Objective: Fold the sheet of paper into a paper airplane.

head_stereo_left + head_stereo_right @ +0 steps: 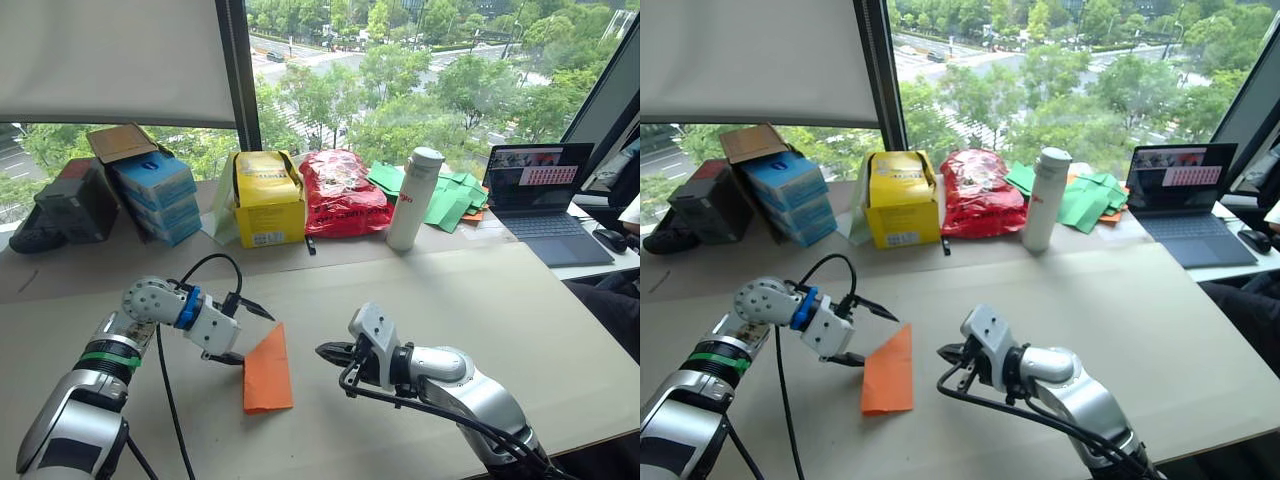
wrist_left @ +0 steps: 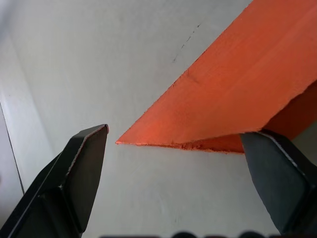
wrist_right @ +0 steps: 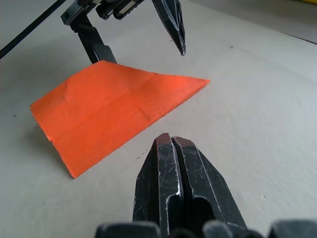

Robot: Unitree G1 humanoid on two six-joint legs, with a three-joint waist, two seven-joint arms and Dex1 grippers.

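The sheet of paper [image 1: 268, 370] lies on the beige table [image 1: 480, 300] between my two arms. It is bright orange, folded, creased down its length and pointed at its far end. My left gripper [image 1: 245, 335] is open at the paper's left edge; one finger [image 3: 173, 25] hangs above the pointed end, and the other finger [image 3: 96, 44] touches the edge at table level. In the left wrist view the paper's [image 2: 237, 89] edge sits between the spread fingers [image 2: 79, 173]. My right gripper [image 3: 171, 144] is shut and empty, just right of the paper [image 3: 114, 109].
Along the window stand blue boxes [image 1: 155, 195], a yellow box [image 1: 268, 198], a crinkled red bag [image 1: 343, 192], a white bottle [image 1: 414, 197] and green papers [image 1: 445, 195]. A laptop [image 1: 540, 190] sits at the right, with a person's arm [image 1: 630, 212] beside it.
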